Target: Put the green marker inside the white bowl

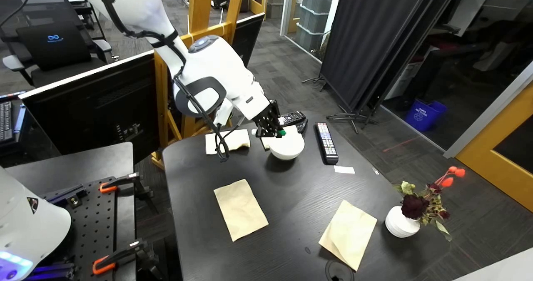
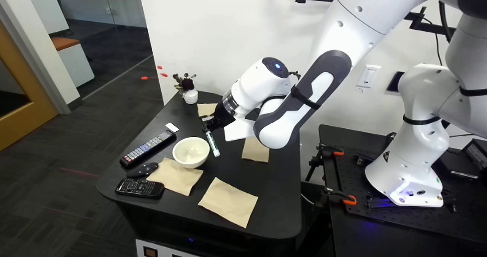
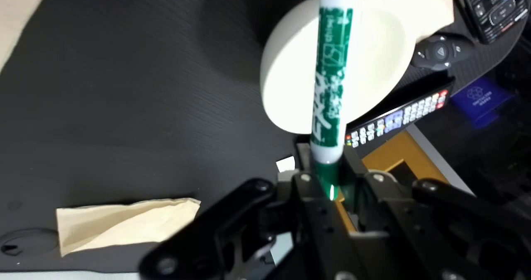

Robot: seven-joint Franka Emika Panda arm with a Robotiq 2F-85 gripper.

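Plainly round, shallow and glossy: the white bowl point(image 2: 191, 151), set right by a wrinkled sheet of tan paper point(image 2: 177, 180); unclear if resting on it or merely overlapping in the view. Below, a dark tabletop point(image 3: 124, 105), finely lined like wood grain and dull in sheen. Also spread about, other tan sheets point(image 2: 228, 201) with soft creases, including a loosely folded sheet point(image 3: 124, 226) in the wrist view. Near the bowl, a long black remote point(image 2: 148, 148) in hard plastic, studded with rows of small pale and coloured buttons; close by, a stubby black remote point(image 2: 139, 188) and a smaller, rounded controller point(image 2: 142, 170). Near an edge of the tabletop, a squat, bulbous white vase point(image 1: 402, 223) with a ruffled dark red bloom point(image 1: 415, 207) and slender stems tipped in orange-red buds point(image 1: 459, 172).

As for the claw point(image 3: 329, 164): drawn in on the green marker point(image 3: 332, 76), around the green end, with black fingers point(image 3: 307, 188) on either side and only the marker's own thickness between them. Straight and slim past the grip, white plastic with a green label lettered in white, white again at the tip. Held aslant, outside the bowl and just beside it in an exterior view, with dark tabletop visible in between. Seen from the wrist, overlaps the bowl.
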